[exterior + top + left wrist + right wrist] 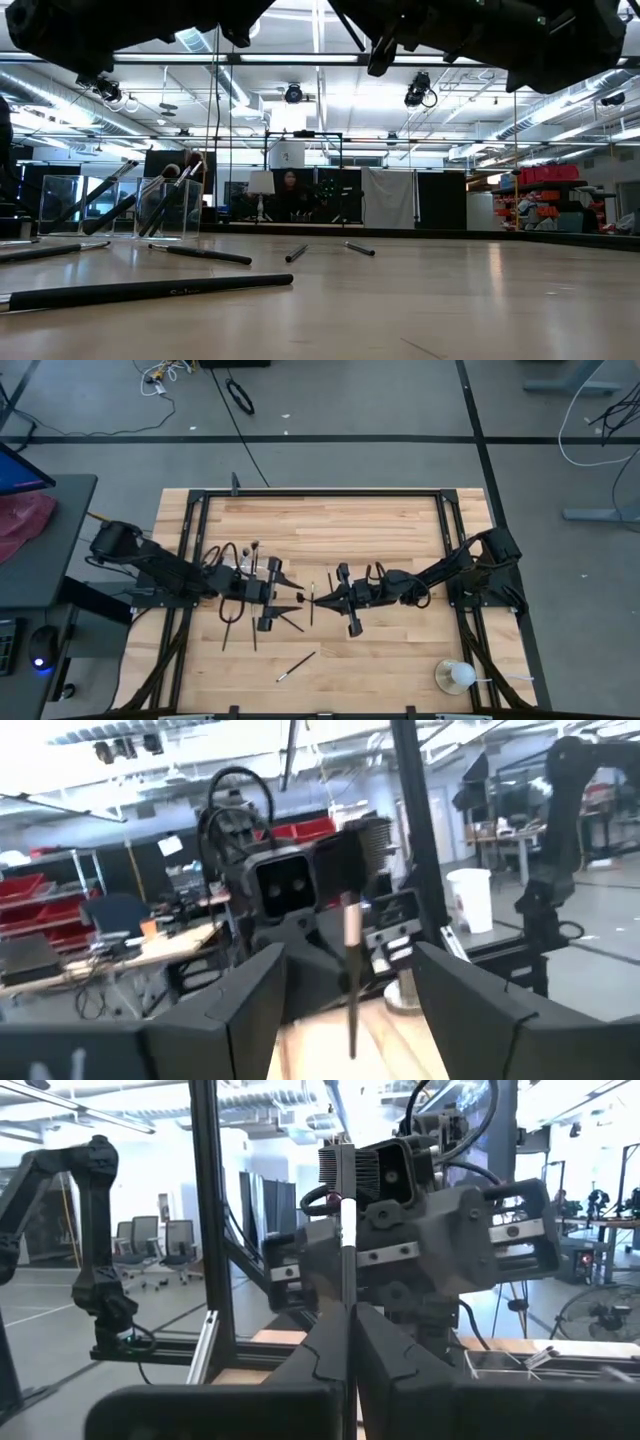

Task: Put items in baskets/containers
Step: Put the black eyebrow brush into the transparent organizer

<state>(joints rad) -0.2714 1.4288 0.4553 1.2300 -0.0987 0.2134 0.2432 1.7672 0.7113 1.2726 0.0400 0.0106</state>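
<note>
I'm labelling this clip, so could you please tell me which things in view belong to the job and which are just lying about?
Belongs to the job:
- brush clamped in the right gripper, jaws shut
- loose brushes on the table
- clear holder with brushes in it
- left gripper, jaws open, facing the right one

Just lying about:
- white ball-like object, near the table's corner

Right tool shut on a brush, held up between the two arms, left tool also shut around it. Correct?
Not quite. The left tool is open, its fingers standing apart on either side of the brush, as the left wrist view shows. The right tool is shut on it.
</note>
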